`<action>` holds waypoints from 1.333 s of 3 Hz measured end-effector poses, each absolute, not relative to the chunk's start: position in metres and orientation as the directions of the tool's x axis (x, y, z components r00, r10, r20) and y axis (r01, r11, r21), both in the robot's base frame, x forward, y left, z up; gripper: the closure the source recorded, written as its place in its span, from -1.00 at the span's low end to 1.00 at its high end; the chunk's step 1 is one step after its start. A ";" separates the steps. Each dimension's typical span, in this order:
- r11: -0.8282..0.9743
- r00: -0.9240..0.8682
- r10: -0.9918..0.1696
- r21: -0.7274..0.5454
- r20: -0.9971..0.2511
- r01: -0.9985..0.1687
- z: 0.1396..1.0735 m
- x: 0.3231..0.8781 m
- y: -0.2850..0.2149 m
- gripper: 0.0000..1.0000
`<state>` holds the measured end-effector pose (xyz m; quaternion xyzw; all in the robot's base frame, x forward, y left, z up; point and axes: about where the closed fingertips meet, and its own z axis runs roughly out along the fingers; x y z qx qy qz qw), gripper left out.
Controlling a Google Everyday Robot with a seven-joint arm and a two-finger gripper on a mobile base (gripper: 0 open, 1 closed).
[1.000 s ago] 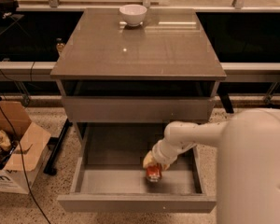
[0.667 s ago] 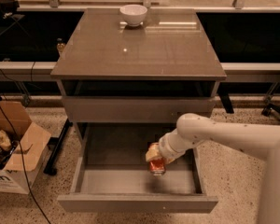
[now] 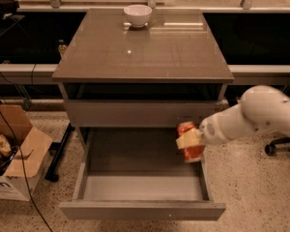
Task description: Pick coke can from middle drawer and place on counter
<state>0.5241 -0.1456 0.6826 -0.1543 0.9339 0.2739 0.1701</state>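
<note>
The coke can (image 3: pixel 191 141) is red and held upright in my gripper (image 3: pixel 188 140), lifted above the right side of the open drawer (image 3: pixel 140 190), near its right wall. My gripper is shut on the can, with a pale finger (image 3: pixel 184 140) across its front. My white arm (image 3: pixel 251 117) reaches in from the right. The drawer floor is bare. The counter (image 3: pixel 145 47) is the glossy grey-brown top of the cabinet above.
A white bowl (image 3: pixel 137 14) stands at the back of the counter. A closed drawer front (image 3: pixel 140 112) sits above the open one. An open cardboard box (image 3: pixel 14 153) with cables stands on the floor at the left. A chair wheel (image 3: pixel 270 149) is at the right.
The can has left the drawer floor. My gripper has lifted it up and to the right, and my arm has drawn back toward the right.
</note>
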 end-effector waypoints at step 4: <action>0.749 -0.612 -0.364 0.169 -0.702 -0.640 0.887 0.573 -0.198 1.00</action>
